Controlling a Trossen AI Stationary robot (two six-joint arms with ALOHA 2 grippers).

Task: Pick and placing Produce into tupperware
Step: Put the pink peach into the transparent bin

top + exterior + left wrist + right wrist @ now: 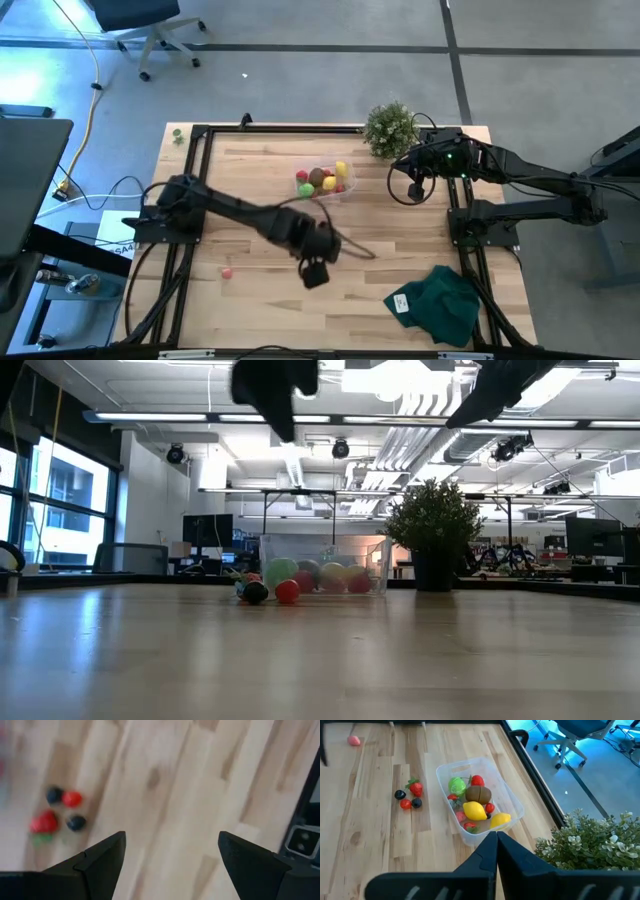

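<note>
The clear tupperware [512, 805] stands on the table's far middle, beside the potted plant. It holds produce: a lemon [475, 810], a green ball [456, 785], a brown kiwi [478, 794] and red berries. A strawberry [415, 787] and a few small red and dark berries [65, 810] lie loose on the wood in front of its left end. A pink piece [227, 271] lies apart near the left front. My left gripper [172, 850] hangs open and empty above bare wood at the table's middle [315, 270], nearer the front than the tupperware. My right gripper [496, 837] stays shut above the far right.
A bushy potted plant [390, 128] stands at the far edge, right of the tupperware. A dark green cloth [440, 300] lies at the near right corner. Black frame rails [190, 180] run along the table's edges. Bare wood stretches along the front.
</note>
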